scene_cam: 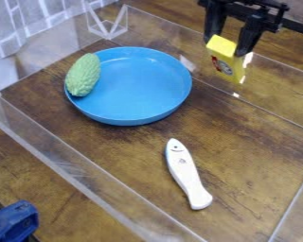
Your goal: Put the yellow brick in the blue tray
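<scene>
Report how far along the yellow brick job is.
Done: the yellow brick is off the table, clamped in the shut gripper above the wood. In hand: the carry; the brick hangs just right of the blue tray, past its rim. Left: bring it over the tray, lower it and let go. The tray's floor is bare, with a green bumpy object lying on its left rim.

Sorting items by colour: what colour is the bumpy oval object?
Green bumpy oval object, camera view.
</scene>
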`<state>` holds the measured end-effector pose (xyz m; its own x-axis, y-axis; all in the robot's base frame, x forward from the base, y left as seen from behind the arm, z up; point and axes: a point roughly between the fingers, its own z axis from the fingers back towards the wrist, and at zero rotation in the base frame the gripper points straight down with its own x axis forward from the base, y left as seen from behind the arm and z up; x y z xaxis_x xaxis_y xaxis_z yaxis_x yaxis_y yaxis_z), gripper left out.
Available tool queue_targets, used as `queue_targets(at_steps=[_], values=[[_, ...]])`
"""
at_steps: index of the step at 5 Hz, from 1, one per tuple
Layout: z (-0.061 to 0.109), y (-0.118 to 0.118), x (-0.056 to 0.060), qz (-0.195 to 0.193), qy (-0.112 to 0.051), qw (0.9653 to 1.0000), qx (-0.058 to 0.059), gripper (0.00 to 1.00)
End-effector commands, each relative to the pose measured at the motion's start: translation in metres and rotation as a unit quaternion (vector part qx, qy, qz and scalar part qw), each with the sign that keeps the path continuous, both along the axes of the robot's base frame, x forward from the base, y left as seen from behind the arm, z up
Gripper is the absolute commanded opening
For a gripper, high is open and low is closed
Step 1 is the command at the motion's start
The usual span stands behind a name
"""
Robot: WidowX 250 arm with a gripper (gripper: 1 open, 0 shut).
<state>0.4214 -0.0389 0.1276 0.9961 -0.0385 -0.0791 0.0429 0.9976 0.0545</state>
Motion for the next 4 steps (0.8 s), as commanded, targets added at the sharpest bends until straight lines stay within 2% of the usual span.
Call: queue_targets(at_steps=[1, 3, 4], values=[[0.064, 0.007, 0.0, -0.003, -0.069, 0.9976, -0.002, 0.0], [0.049, 0.012, -0.027, -0.017, -0.059, 0.9981, 0.002, 0.0], [0.047, 0.016, -0.039, 0.011, -0.056, 0.9984, 0.004, 0.0]])
